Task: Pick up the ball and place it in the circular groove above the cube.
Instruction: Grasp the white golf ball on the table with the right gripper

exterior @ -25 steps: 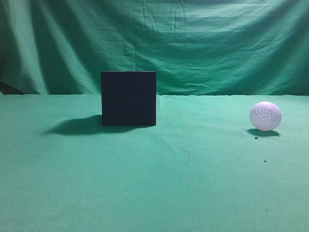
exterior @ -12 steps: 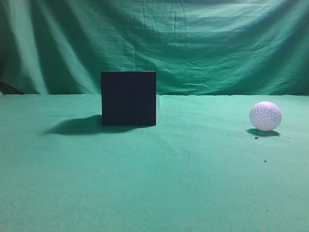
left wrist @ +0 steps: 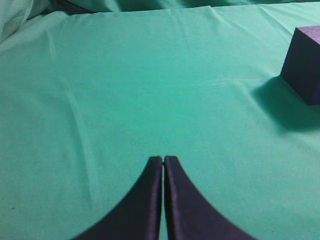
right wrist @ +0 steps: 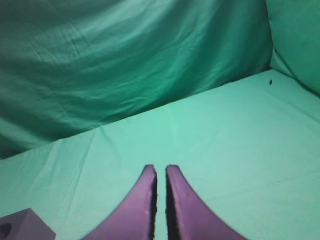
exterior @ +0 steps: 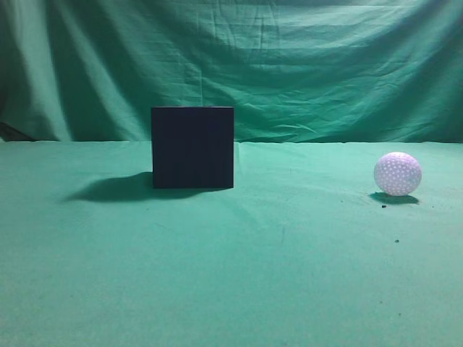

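I see the ball (exterior: 397,173) well right of the cube (exterior: 192,147) on green cloth (exterior: 231,275); left gripper (left wrist: 163,159) and right gripper (right wrist: 160,169) clenched, empty.

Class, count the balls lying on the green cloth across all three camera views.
1. The ball rests on the cloth at the exterior view's right, well apart from the cube. Neither wrist view shows it.

1 ball (exterior: 397,173), 1 cube (exterior: 192,147), 2 end effectors (left wrist: 163,161) (right wrist: 160,169).
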Controlling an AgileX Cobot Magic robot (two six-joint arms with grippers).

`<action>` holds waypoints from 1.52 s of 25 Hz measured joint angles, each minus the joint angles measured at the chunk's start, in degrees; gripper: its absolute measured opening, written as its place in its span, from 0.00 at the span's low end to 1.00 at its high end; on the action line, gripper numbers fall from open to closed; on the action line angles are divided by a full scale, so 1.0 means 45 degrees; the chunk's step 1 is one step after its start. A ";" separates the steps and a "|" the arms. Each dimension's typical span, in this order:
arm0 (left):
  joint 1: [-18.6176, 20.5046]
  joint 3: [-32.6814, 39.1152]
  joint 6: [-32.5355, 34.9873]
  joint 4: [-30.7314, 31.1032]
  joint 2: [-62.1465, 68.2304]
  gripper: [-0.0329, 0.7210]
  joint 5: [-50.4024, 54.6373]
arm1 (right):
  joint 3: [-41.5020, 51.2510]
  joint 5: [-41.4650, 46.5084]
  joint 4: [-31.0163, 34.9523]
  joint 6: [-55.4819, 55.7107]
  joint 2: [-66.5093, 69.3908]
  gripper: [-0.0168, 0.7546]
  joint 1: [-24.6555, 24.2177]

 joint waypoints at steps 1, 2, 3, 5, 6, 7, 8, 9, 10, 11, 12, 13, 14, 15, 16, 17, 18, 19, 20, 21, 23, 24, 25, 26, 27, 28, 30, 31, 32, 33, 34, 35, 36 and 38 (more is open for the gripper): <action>0.0000 0.0000 0.0000 0.0000 0.0000 0.04 0.0000 | -0.0036 -0.0382 0.0000 0.0000 0.0564 0.08 0.0000; 0.0000 0.0000 0.0000 0.0000 0.0000 0.04 0.0000 | -0.0033 -0.0793 0.0000 0.0000 0.1065 0.08 0.0000; 0.0000 0.0000 0.0000 0.0000 0.0000 0.04 0.0000 | -0.0063 -0.1116 0.0000 0.0000 0.1437 0.08 0.0000; 0.0000 0.0000 0.0000 0.0000 0.0000 0.04 0.0000 | -0.0093 -0.1678 0.0000 0.0018 0.2119 0.08 0.0000; 0.0000 0.0000 0.0000 0.0000 0.0000 0.04 0.0000 | -0.0093 -0.1712 0.0000 0.0029 0.2371 0.08 0.0000; 0.0000 0.0000 0.0000 0.0000 0.0000 0.04 0.0000 | -0.0093 -0.1686 0.0000 0.0050 0.2549 0.08 0.0000; 0.0000 0.0000 0.0000 0.0000 0.0000 0.04 0.0000 | -0.0101 -0.1539 -0.0019 0.0050 0.2743 0.08 0.0000; 0.0000 0.0000 0.0000 0.0000 0.0000 0.04 0.0000 | -0.0159 -0.1277 -0.0047 0.0050 0.2933 0.08 0.0000; 0.0000 0.0000 0.0000 0.0000 0.0000 0.04 0.0000 | -0.0277 -0.0866 -0.0106 0.0017 0.3164 0.08 0.0000; 0.0000 0.0000 0.0000 0.0000 0.0000 0.04 0.0000 | -0.0533 -0.0144 -0.0106 -0.0188 0.3400 0.08 0.0000; 0.0000 0.0000 0.0000 0.0000 0.0000 0.04 0.0000 | -0.0917 0.0783 -0.0129 -0.0543 0.3751 0.08 0.0000; 0.0000 0.0000 0.0000 0.0000 0.0000 0.04 0.0000 | -0.1413 0.1685 -0.0129 -0.1241 0.4178 0.08 0.0000; 0.0000 0.0000 0.0000 0.0000 0.0000 0.04 0.0000 | -0.1868 0.2851 -0.0039 -0.2118 0.4596 0.02 0.0026; 0.0000 0.0000 0.0000 0.0000 0.0000 0.04 0.0000 | -0.2446 0.3972 0.0134 -0.2853 0.5143 0.02 0.0170; 0.0000 0.0000 0.0000 0.0000 0.0000 0.04 0.0000 | -0.3021 0.4980 0.0360 -0.3677 0.5719 0.02 0.0407; 0.0000 0.0000 0.0000 0.0000 0.0000 0.04 0.0000 | -0.3581 0.5706 0.0536 -0.4381 0.6317 0.02 0.0678; 0.0000 0.0000 0.0000 0.0000 0.0000 0.04 0.0000 | -0.4023 0.6466 0.0709 -0.4962 0.6799 0.02 0.1085; 0.0000 0.0000 0.0000 0.0000 0.0000 0.04 0.0000 | -0.4529 0.7070 0.0802 -0.5318 0.7358 0.02 0.1543; 0.0000 0.0000 0.0000 0.0000 0.0000 0.04 0.0000 | -0.4988 0.7575 0.0822 -0.5586 0.7902 0.02 0.1950; 0.0000 0.0000 0.0000 0.0000 0.0000 0.04 0.0000 | -0.5335 0.7909 0.0843 -0.5750 0.8353 0.02 0.2459; 0.0000 0.0000 0.0000 0.0000 0.0000 0.04 0.0000 | -0.6080 0.8428 0.0819 -0.5854 0.9435 0.02 0.3570; 0.0000 0.0000 0.0000 0.0000 0.0000 0.04 0.0000 | -0.6403 0.8540 0.0705 -0.5881 0.9984 0.02 0.4062; 0.0000 0.0000 0.0000 0.0000 0.0000 0.04 0.0000 | -0.6662 0.8641 0.0489 -0.5881 1.0438 0.02 0.4656; 0.0000 0.0000 0.0000 0.0000 0.0000 0.04 0.0000 | -0.6962 0.8670 0.0234 -0.5881 1.0984 0.02 0.5209; 0.0000 0.0000 0.0000 0.0000 0.0000 0.04 0.0000 | -0.7247 0.8670 0.0038 -0.5855 1.1527 0.02 0.5664; 0.0000 0.0000 0.0000 0.0000 0.0000 0.04 0.0000 | -0.7491 0.8670 -0.0024 -0.5788 1.1968 0.02 0.5927; 0.0000 0.0000 0.0000 0.0000 0.0000 0.04 0.0000 | -0.8117 0.8643 -0.0151 -0.5237 1.2970 0.08 0.6120; 0.0000 0.0000 0.0000 0.0000 0.0000 0.04 0.0000 | -0.8421 0.8666 -0.0235 -0.4792 1.3429 0.15 0.6090; 0.0000 0.0000 0.0000 0.0000 0.0000 0.04 0.0000 | -0.8661 0.8699 -0.0364 -0.4414 1.3769 0.20 0.6036; 0.0000 0.0000 0.0000 0.0000 0.0000 0.04 0.0000 | -0.8921 0.8699 -0.0416 -0.4193 1.4129 0.28 0.5940; 0.0000 0.0000 0.0000 0.0000 0.0000 0.04 0.0000 | -0.9137 0.8723 -0.0443 -0.4016 1.4441 0.36 0.5874; 0.0000 0.0000 0.0000 0.0000 0.0000 0.04 0.0000 | -0.9281 0.8723 -0.0443 -0.3880 1.4703 0.45 0.5774; 0.0000 0.0000 0.0000 0.0000 0.0000 0.04 0.0000 | -0.9424 0.8723 -0.0443 -0.3695 1.4886 0.51 0.5666; 0.0000 0.0000 0.0000 0.0000 0.0000 0.04 0.0000 | -0.9632 0.8723 -0.0443 -0.3315 1.5244 0.64 0.5403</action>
